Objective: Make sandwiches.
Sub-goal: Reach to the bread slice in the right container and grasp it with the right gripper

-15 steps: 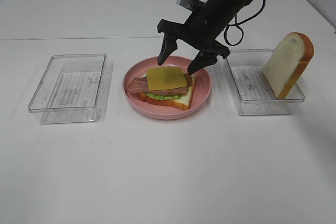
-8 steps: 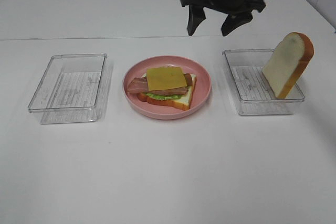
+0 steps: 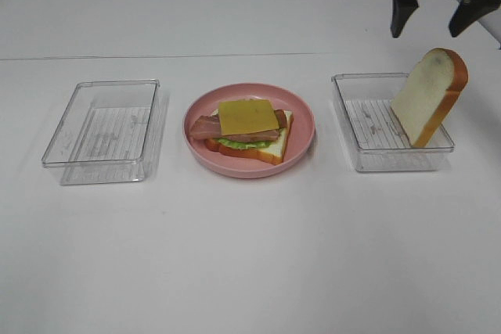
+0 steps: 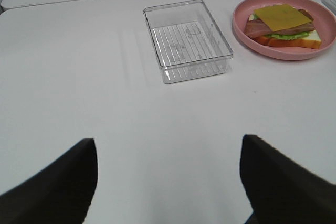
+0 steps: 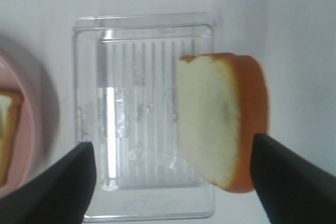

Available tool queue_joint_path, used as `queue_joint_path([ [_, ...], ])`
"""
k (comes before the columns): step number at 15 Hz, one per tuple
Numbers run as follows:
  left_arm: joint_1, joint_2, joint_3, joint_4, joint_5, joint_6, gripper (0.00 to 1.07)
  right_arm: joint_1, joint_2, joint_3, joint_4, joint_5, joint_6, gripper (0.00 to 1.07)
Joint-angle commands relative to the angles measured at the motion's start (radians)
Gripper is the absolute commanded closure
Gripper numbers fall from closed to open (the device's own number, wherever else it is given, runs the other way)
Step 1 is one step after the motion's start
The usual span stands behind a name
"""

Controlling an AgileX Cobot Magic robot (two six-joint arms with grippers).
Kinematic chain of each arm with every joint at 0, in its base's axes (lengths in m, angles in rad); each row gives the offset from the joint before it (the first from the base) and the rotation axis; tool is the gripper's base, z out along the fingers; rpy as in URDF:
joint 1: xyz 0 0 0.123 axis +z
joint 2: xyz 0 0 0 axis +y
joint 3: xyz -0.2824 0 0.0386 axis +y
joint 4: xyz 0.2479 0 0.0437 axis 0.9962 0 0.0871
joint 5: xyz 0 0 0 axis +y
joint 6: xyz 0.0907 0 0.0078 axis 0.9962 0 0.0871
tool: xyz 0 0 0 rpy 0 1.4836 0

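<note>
The half-built sandwich lies on the pink plate: a bread slice with lettuce, bacon and a yellow cheese square on top, also in the left wrist view. A second bread slice leans upright in the right clear tray; the right wrist view shows this slice from above. My right gripper hangs open high over that tray's far side, holding nothing. My left gripper is open over bare table, far from the plate; it is outside the exterior view.
An empty clear tray stands left of the plate, also seen in the left wrist view. The white table stretches wide toward the front. A seam in the table runs behind the trays.
My right gripper has lifted off the plate and swung right, from above the sandwich to above the right tray. The cheese stays on the stack. The left arm has not moved.
</note>
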Motion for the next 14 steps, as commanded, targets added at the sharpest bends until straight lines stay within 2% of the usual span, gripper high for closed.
queue_joint_path([
  [1, -0.002, -0.022, 0.001, -0.002, -0.009, -0.006, 0.34, -0.06, -0.005, -0.006, -0.006, 0.029, -0.003, 0.31],
  [3, -0.002, -0.022, 0.001, -0.002, -0.009, -0.006, 0.34, -0.118, -0.005, -0.005, 0.009, 0.055, -0.045, 0.31],
  [7, -0.002, -0.022, 0.001, -0.002, -0.009, -0.006, 0.34, -0.116, 0.018, -0.005, 0.106, 0.052, -0.139, 0.31],
  [13, -0.002, -0.022, 0.001, -0.002, -0.009, -0.006, 0.34, -0.116, 0.105, -0.005, 0.095, 0.061, -0.136, 0.32],
  [14, -0.002, -0.022, 0.001, -0.002, -0.009, -0.006, 0.34, -0.116, 0.114, -0.005, 0.095, 0.062, -0.136, 0.36],
])
